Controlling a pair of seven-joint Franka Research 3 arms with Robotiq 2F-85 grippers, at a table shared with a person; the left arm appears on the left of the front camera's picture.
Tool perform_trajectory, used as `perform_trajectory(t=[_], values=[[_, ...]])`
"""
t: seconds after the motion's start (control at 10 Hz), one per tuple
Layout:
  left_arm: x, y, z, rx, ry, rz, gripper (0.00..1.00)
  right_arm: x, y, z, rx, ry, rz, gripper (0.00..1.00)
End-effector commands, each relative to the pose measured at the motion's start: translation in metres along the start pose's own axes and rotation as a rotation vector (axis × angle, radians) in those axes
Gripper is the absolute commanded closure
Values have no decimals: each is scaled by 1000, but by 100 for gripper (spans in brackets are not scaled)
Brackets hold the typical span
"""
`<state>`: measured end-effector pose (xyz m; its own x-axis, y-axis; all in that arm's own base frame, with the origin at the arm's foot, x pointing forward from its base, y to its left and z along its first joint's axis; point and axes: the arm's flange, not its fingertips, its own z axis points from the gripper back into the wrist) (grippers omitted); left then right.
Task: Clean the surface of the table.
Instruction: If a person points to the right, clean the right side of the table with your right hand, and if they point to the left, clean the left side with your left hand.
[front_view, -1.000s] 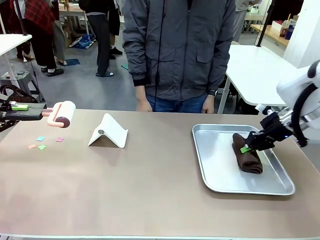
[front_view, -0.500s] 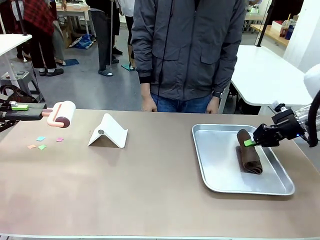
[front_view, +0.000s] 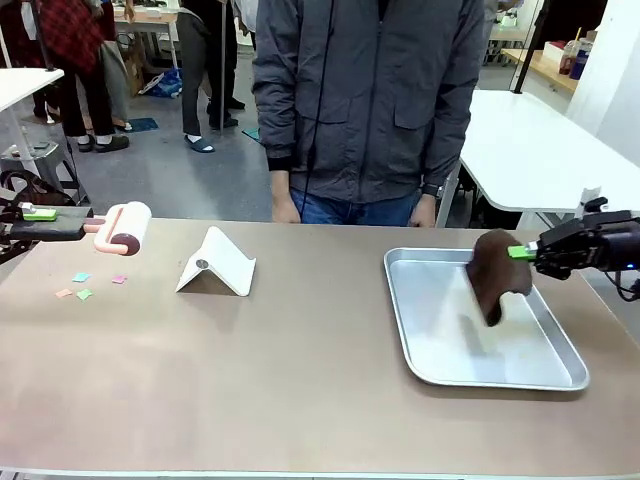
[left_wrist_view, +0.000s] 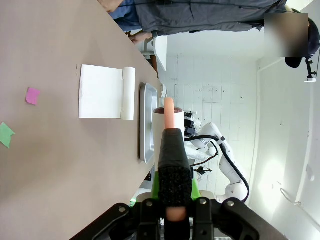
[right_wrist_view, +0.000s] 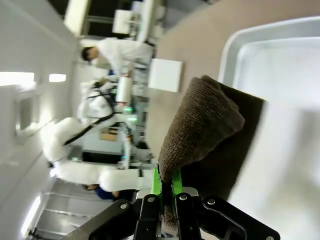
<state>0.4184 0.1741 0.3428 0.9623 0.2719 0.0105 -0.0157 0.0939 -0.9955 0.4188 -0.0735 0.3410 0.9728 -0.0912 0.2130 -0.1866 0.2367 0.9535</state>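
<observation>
1. The right gripper (front_view: 521, 252) has its green pads pressed together on the upper edge of a brown cloth (front_view: 495, 275), pinching it.
2. The cloth hangs down from that pinch over the right half of a silver tray (front_view: 440, 340), with its shadow on the tray floor below. In the right wrist view the folded cloth rises straight from between the fingers.
3. The tray lies flat on the right part of the table (front_view: 300, 380), near the right edge.
4. The right arm comes in level from the right side, just above the tray's far right rim.
5. The left gripper (front_view: 58, 222) is clamped on the dark handle of a lint roller (front_view: 128, 228), held level above the far left corner of the table, roll end pointing right.
6. Small coloured paper scraps (front_view: 82, 285) lie on the table near the left edge, just on the near side of the roller.
7. A white folded stand (front_view: 215, 262) sits tent-like on the table, right of the roller and well left of the tray.
8. The brownish-tan table spans the whole width of the front view.
9. A person in a grey jacket (front_view: 365, 100) stands at the far edge, both hands hanging just behind it.
</observation>
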Motion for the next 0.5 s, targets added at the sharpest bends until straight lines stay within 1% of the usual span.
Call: perform_trajectory(t=[0.0,0.1,0.2,0.3,0.4], values=[[-1,-4,1,-4,-2,5,100,1,-1,21,179,-27,40,91],[-1,-4,1,-4,-2,5,100,-4,3,33,256,-27,45,91],[-1,-4,1,-4,-2,5,100,-11,11,46,311,-7,72,91],[-1,-4,1,-4,-2,5,100,-18,19,57,289,-46,87,91],[-1,-4,1,-4,-2,5,100,-29,31,75,298,-61,121,91]])
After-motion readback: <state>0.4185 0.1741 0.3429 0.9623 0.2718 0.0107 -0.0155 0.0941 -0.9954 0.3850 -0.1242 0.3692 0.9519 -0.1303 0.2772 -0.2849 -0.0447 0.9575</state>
